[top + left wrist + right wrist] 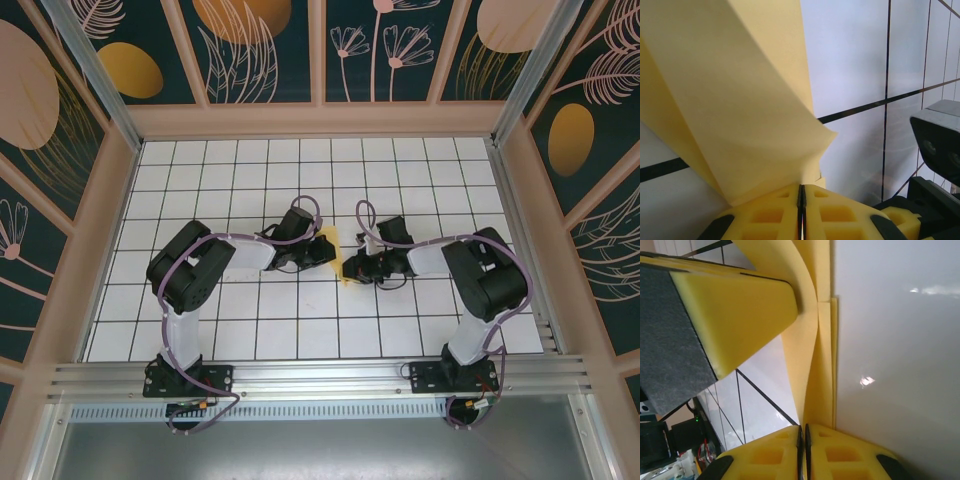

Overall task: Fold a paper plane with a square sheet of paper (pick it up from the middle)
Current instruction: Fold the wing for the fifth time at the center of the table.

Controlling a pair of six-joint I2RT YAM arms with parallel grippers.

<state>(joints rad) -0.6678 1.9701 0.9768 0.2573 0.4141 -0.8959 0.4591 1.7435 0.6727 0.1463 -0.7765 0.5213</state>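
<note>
The square sheet of paper [346, 274] is pale yellow, folded into layered flaps, and held in the left gripper over the middle of the table. My left gripper [801, 187] is shut on its lower edge, and the creased paper [730, 100] fans up and to the left from there. My right gripper [803, 427] is part open around a narrow folded edge of the paper [812, 365], which runs straight up from the jaws. One of the left gripper's yellow fingers [730, 305] presses on the same paper from the upper left. Seen from above, the left gripper [322, 250] and right gripper [354, 267] almost touch.
The white table with its black grid [300, 170] lies inside wooden walls [320, 118]. An aluminium rail [320, 375] runs along the near edge by the arm bases. The right arm's dark body [940, 145] is close on the right in the left wrist view.
</note>
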